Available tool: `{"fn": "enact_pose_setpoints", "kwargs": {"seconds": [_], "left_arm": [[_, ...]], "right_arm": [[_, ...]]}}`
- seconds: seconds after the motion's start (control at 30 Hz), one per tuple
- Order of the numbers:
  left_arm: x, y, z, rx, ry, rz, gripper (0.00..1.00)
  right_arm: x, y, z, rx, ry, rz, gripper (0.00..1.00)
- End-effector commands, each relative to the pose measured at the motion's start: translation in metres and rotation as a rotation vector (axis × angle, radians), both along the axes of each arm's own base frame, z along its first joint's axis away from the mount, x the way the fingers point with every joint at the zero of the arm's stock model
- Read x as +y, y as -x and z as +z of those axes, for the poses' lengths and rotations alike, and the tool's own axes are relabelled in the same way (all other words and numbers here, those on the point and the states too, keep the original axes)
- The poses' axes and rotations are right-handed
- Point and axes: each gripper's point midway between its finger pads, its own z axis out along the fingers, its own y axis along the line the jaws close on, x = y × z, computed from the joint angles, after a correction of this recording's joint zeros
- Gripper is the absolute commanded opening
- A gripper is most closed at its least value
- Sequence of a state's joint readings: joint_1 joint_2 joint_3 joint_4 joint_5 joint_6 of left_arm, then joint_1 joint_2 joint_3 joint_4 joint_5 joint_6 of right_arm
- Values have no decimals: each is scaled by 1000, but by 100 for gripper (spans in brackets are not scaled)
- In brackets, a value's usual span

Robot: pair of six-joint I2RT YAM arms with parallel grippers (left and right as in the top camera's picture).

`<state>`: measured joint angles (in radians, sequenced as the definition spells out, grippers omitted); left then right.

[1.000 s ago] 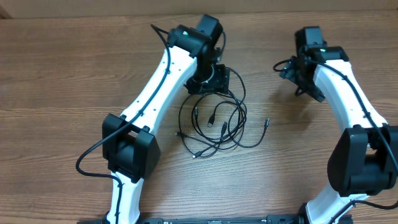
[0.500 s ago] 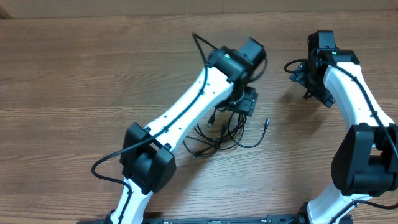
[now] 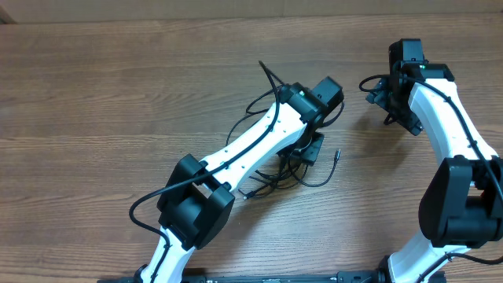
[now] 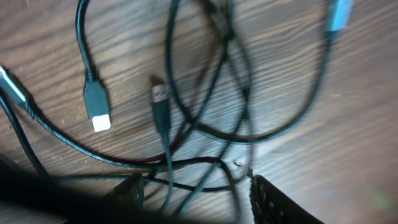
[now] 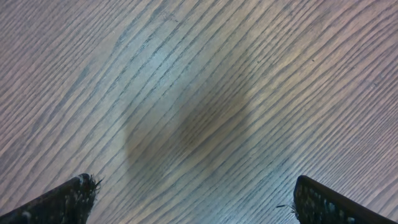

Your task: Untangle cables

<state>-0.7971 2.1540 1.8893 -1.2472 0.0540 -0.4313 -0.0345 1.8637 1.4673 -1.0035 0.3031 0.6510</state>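
Two white-and-black arms at a brown wood-grain tabletop [image 3: 94,94], with a knot of black cables under the left one.

The tabletop fills the overhead view up to a paler strip along its far edge. There are two arms: the left arm [image 3: 251,145] reaches across to the middle, and the right arm [image 3: 440,118] stands well apart near the right edge. The cables [image 4: 198,124] lie on the wood in crossing loops, too tangled to count. The left pincer [image 3: 309,148] is low over them, its fingers apart with cords running between. The right pincer [image 5: 193,202] is spread wide over bare wood. The left wrist view shows four plugs: a white-tipped plug [image 4: 96,109], a smaller plug [image 4: 160,99], a blurred bluish plug [image 4: 339,15] and another at the left edge.
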Motion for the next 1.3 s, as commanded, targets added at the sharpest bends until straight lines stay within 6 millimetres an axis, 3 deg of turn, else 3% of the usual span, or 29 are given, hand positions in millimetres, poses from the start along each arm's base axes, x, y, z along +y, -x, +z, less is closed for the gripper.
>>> {"fn": "enact_pose_setpoints", "kwargs": {"seconds": [0.0, 0.07, 0.17, 0.33, 0.57, 0.63, 0.67, 0.73, 0.93, 0.97, 1.07, 1.1, 1.27], "left_arm": [[21, -3, -10, -43, -97, 25, 45], [40, -12, -11, -91, -182, 33, 37], [71, -29, -5, -172, -314, 54, 35], [108, -47, -3, -168, -374, 129, 45], [165, -60, -3, -52, -371, 279, 75], [180, -62, -1, -22, -368, 322, 77], [186, -63, 1, -2, -354, 337, 73], [189, -65, 8, 34, -301, 342, 62], [170, -84, 62, 17, -73, 328, 61], [162, -90, 82, -19, -15, 327, 63], [141, -96, 106, -56, 83, 308, 66], [128, -95, 110, -60, 122, 289, 69], [106, -86, 95, -39, 122, 240, 75]], "right_arm": [[-2, -1, 3, -13, 8, -9, 100], [-2, -1, 3, -13, 9, -9, 100], [-2, -1, 3, -13, 8, -9, 100], [-2, -1, 3, -13, 9, -9, 100], [-2, -1, 3, -13, 8, -9, 100], [-2, -1, 3, -13, 8, -9, 100], [-2, -1, 3, -13, 9, -9, 100], [-2, -1, 3, -14, 9, -9, 100], [-2, -1, 3, -13, 8, -9, 100], [-2, -1, 3, -13, 8, -9, 100], [-2, -1, 3, -13, 9, -9, 100], [-2, -1, 3, -14, 8, -9, 100], [-2, -1, 3, -14, 8, -9, 100]]}}
